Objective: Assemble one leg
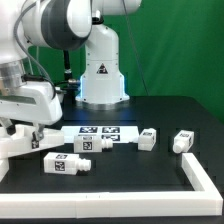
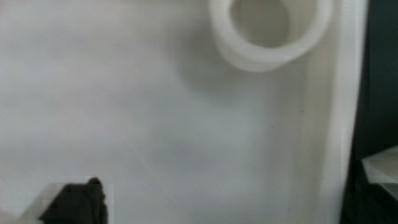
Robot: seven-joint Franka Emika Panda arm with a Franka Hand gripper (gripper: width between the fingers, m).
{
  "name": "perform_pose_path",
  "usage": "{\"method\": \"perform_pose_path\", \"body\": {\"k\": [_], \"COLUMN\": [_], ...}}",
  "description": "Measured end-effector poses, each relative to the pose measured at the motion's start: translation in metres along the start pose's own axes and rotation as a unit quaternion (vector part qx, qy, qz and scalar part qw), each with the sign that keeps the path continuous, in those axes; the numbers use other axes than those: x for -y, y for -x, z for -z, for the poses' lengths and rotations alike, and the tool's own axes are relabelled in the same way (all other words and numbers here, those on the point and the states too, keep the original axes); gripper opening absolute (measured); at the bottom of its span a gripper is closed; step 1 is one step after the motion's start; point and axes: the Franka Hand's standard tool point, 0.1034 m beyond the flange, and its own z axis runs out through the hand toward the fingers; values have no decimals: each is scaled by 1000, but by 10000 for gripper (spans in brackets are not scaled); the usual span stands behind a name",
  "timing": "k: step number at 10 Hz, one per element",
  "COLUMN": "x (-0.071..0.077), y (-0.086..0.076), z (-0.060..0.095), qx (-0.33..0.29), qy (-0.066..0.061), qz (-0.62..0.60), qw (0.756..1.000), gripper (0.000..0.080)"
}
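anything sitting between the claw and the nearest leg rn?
Nothing visible. The claw hangs low over the white panel at the exterior view's left. The nearest leg lies on the black table just beside that panel, and no other part lies between them. The wrist view shows mostly the panel and its round hole.

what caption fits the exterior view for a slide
Franka arm bent low over the black table, white tagged legs lying loose beside the marker board
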Motion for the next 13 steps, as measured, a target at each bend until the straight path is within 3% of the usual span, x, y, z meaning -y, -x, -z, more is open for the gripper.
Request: {"method": "perform_pose_path", "body": {"k": [3,5,6,10,11,13], "x": [-38,-49,-46,2,7,10], "y": [2,6,8,2,0,-5], "z": [13,6,1,7,5,-13], "qx": [5,6,9,2,0,-10], "qy": [-2,4,6,7,10,27], "qz": [7,7,6,-6,-2,7], "qw": [1000,1000,1000,1000,1000,1000], "gripper": [648,648,648,648,648,648]}}
